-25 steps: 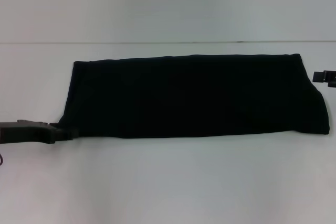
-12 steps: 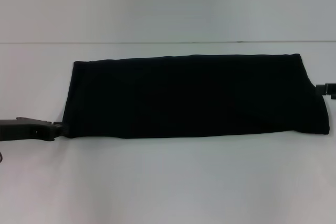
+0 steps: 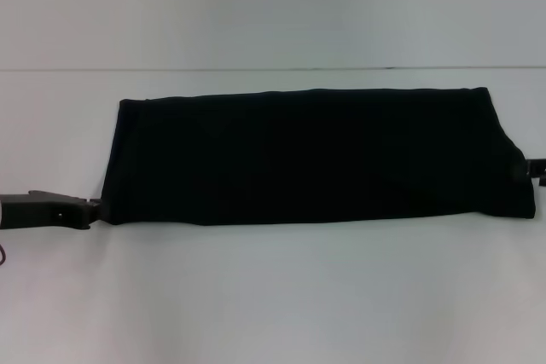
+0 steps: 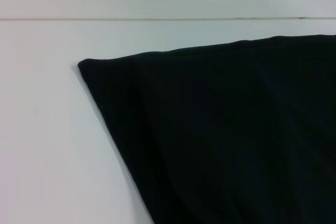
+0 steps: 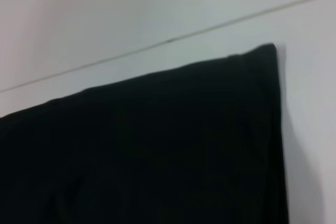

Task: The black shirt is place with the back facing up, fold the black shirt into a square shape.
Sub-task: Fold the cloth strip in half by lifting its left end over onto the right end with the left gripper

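Nearest to us along the shirt's near edge, we see the left gripper (image 3: pixel 95 209), a dark grey metal claw on a dark arm, lying low on the white table (image 3: pixel 273 296) with its tip at the near left corner of the plain black cloth shirt (image 3: pixel 311 155). The tip merges with the dark cloth, so we cannot tell whether its closed jaws are pinching the hem.

The shirt itself lies flat across the middle of the table as one long band, already folded lengthwise; its neckline, sleeves and any lettering are hidden inside the folds. At the shirt's right end, about halfway up that edge, only a small black piece of the right gripper (image 3: pixel 537 168) shows, the rest being cut off by the picture's border, and we cannot tell its state.

Both wrist views show a far corner of the shirt (image 4: pixel 226 135) (image 5: pixel 157 150) and no fingers at all. Beyond the shirt, a thin seam (image 3: pixel 256 68) crosses the table.
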Tool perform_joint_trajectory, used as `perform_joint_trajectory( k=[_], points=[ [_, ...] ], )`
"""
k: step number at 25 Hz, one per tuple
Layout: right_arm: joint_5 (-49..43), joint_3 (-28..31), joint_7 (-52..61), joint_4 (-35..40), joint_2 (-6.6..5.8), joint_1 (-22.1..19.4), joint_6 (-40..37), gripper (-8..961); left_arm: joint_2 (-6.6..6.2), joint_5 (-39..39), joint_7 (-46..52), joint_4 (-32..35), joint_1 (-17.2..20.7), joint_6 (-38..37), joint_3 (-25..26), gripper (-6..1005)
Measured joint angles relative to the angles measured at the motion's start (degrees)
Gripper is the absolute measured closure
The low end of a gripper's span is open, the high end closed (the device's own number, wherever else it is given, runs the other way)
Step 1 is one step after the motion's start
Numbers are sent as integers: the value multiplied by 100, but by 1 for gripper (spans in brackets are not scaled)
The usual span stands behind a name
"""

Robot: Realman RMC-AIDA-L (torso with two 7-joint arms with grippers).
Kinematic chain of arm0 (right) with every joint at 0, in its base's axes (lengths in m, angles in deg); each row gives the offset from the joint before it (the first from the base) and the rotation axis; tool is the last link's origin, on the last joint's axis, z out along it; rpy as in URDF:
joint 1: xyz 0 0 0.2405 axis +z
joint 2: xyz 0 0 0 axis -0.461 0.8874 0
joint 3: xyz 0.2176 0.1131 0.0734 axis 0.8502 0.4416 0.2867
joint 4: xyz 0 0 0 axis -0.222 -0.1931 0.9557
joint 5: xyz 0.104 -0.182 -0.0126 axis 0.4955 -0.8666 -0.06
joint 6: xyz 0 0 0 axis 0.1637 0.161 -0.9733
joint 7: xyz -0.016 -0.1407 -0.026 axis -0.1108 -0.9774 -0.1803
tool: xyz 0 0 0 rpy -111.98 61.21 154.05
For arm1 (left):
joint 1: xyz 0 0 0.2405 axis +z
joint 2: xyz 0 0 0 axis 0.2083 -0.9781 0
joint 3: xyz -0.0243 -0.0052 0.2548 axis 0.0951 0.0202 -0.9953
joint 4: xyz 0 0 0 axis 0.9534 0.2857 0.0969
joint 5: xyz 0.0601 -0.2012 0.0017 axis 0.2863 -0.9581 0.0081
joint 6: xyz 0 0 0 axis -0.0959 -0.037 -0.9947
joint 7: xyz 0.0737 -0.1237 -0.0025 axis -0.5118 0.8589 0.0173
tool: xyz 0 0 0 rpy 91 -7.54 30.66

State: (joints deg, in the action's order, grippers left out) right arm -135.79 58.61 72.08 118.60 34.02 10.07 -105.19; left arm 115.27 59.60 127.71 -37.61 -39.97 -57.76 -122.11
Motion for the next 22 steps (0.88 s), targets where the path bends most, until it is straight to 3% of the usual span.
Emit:
perform_joint_trajectory(
  k=[12,22],
  points=[
    [25,-25,-33,-292,61,103,254,304,-45,0,4,-129,-105,1,19,984],
    [24,-24,-88,-280,71,105,283,712,-53,0,9,-132,-127,1,46,966]
  ],
)
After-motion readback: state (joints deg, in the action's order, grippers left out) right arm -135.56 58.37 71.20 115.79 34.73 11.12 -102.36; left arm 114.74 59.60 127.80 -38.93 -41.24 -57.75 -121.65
